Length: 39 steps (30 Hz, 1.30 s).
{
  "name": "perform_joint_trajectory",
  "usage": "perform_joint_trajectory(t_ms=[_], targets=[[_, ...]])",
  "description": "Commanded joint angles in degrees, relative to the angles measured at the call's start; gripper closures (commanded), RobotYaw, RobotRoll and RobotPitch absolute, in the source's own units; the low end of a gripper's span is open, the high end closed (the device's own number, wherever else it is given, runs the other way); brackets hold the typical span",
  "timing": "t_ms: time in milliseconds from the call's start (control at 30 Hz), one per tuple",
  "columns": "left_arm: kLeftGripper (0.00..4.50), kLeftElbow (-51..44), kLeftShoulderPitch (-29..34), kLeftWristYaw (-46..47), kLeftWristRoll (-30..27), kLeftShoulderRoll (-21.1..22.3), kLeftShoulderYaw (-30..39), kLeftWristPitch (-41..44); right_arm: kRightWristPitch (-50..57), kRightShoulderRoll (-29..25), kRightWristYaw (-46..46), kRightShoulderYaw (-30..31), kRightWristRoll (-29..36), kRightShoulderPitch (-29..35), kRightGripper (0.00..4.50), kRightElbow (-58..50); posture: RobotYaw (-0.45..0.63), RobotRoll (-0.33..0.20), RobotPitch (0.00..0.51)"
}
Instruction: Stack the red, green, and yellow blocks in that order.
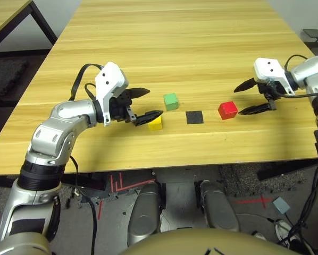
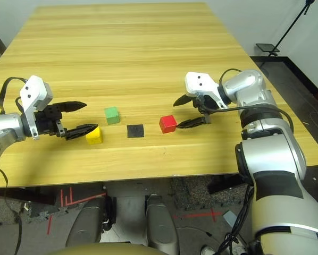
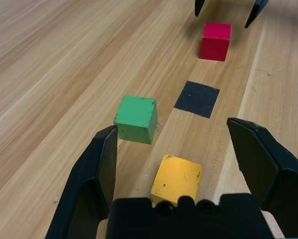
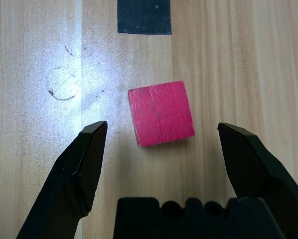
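Both wide and empty: left gripper (image 1: 156, 101), right gripper (image 1: 237, 102). Find red block (image 1: 228, 110) right of black patch (image 1: 194, 117), green block (image 1: 171, 102) and yellow block (image 1: 155, 125) left. Seem light, stiff; pinch opposite sides

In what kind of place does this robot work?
It looks like a robot test room or laboratory: a wooden table carries small coloured blocks and a black square patch, red tape lines mark the floor, and a cable hangs below.
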Motion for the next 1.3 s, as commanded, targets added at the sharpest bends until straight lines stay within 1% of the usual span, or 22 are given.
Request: perform_joint_trajectory(t_ms=[33, 200, 300, 467, 500, 633, 733, 900, 1033, 1300], targets=[[0.01, -1.3, -0.2, 0.4, 0.9, 0.2, -1.0, 0.8, -1.5, 1.4, 0.4, 0.5, -2.7, -1.0, 0.0, 1.3, 0.38, -0.127, 0.097], [0.01, -2.3, -0.4, 1.2, 1.0, -0.5, -1.7, 1.5, -1.9, 3.7, -0.9, -0.5, -4.6, -1.5, 0.0, 1.9, 0.39, -0.13, 0.103], [0.0, -3.3, -0.4, 2.1, 0.8, -1.0, -1.8, 2.4, -2.4, 4.5, -2.5, -0.1, -6.3, -1.6, 0.64, 2.0, 0.41, -0.134, 0.114], [0.0, -4.6, 0.0, 3.5, 0.6, -1.6, -1.5, 3.5, -2.4, 5.3, -3.1, -0.6, -7.2, -1.8, 2.2, 2.0, 0.42, -0.139, 0.124], [0.0, -4.7, 0.0, 3.8, 0.6, -1.6, -1.5, 3.7, -2.1, 5.5, -3.0, -0.8, -7.1, -2.1, 2.45, 1.8, 0.43, -0.142, 0.128], [0.0, -5.2, -0.1, 4.5, 0.5, -1.9, -1.5, 4.3, 0.9, 7.2, -1.8, -1.8, -6.0, -4.0, 2.45, 0.5, 0.42, -0.15, 0.132], [0.0, -5.0, -1.2, 5.0, 0.6, -2.5, -1.8, 4.8, 6.4, 9.9, 0.2, -2.2, -4.3, -5.4, 2.45, -2.4, 0.42, -0.156, 0.133], [0.0, -3.3, -3.4, 5.5, 1.3, -3.8, -2.7, 4.5, 14.6, 11.7, 0.4, 1.8, -2.2, -3.7, 2.45, -10.9, 0.42, -0.167, 0.13], [0.0, -1.8, -4.2, 5.5, 2.3, -4.5, -3.3, 3.7, 16.0, 12.6, 0.3, 3.1, -3.3, -1.4, 2.45, -15.3, 0.43, -0.173, 0.131], [0.0, -1.6, -4.0, 6.4, 3.4, -5.4, -2.9, 3.8, 17.9, 15.0, -2.0, 2.9, -4.6, -0.6, 2.45, -16.6, 0.46, -0.182, 0.137]])
